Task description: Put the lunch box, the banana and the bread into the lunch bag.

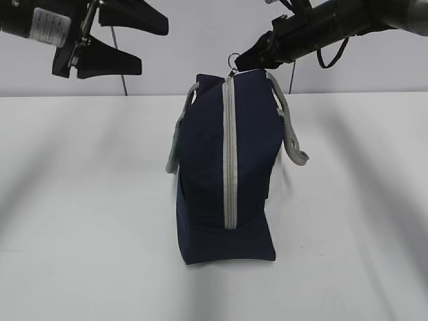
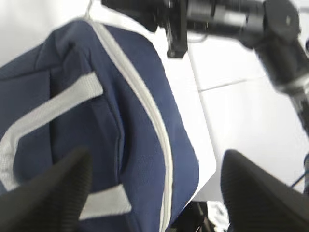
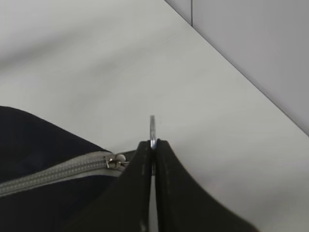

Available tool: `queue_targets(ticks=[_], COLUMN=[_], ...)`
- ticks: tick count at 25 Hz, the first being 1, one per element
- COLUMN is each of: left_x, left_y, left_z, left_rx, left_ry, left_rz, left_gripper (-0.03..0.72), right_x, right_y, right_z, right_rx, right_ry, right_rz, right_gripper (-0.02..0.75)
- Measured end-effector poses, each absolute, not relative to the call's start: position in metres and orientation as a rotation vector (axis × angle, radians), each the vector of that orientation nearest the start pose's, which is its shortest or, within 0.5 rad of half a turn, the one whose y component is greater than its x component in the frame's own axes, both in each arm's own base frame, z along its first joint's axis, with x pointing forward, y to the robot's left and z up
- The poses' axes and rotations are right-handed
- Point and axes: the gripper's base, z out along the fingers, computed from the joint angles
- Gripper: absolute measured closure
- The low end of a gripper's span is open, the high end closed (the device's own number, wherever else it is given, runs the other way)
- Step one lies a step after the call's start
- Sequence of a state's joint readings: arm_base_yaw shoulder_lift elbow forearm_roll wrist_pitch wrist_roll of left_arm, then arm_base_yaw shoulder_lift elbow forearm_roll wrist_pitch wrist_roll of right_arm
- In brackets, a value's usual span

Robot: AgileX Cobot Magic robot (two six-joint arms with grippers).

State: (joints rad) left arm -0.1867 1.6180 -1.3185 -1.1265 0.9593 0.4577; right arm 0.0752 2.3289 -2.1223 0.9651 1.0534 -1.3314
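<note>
The navy lunch bag (image 1: 207, 167) stands on its end on the white table, its grey zipper (image 1: 229, 154) running closed up the side that faces the exterior view. My right gripper (image 1: 242, 65) is at the bag's top corner, shut on the metal ring pull (image 3: 152, 128) beside the zipper slider (image 3: 112, 163). My left gripper (image 1: 152, 47) hangs open up and to the left of the bag, touching nothing. In the left wrist view its fingers (image 2: 58, 188) frame the bag (image 2: 135, 125). The lunch box, the banana and the bread are out of view.
Grey webbing handles (image 1: 289, 127) hang off both sides of the bag. The white table (image 1: 80, 200) spreads around it, with a pale wall (image 1: 194, 40) close behind. The right arm (image 2: 227, 17) reaches across above the bag's top.
</note>
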Motion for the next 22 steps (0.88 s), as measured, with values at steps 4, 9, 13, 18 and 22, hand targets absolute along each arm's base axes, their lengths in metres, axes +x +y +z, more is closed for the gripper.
queue_targets(ticks=[4, 9, 13, 18, 22], left_x=[0.358, 0.404, 0.433, 0.451, 0.452], left_y=[-0.138, -0.146, -0.152, -0.163, -0.180], left_z=[0.314, 0.289, 0.273, 0.261, 0.250], left_rx=[0.052, -0.061, -0.137, -0.190, -0.186], left_ry=[2.394, 2.434, 2.447, 2.462, 2.495], left_rz=[-1.306, -1.336, -1.362, -1.385, -1.406], left_gripper=[0.166, 0.183, 0.197, 0.202, 0.202], right_x=[0.506, 0.505, 0.505, 0.505, 0.505], right_y=[0.104, 0.104, 0.104, 0.104, 0.104], right_z=[0.243, 0.243, 0.243, 0.243, 0.243], right_rx=[-1.144, -1.150, -1.145, -1.145, -1.147], right_ry=[1.916, 1.920, 1.925, 1.926, 1.926], right_rz=[0.646, 0.655, 0.660, 0.663, 0.665], right_gripper=[0.754, 0.754, 0.754, 0.754, 0.754])
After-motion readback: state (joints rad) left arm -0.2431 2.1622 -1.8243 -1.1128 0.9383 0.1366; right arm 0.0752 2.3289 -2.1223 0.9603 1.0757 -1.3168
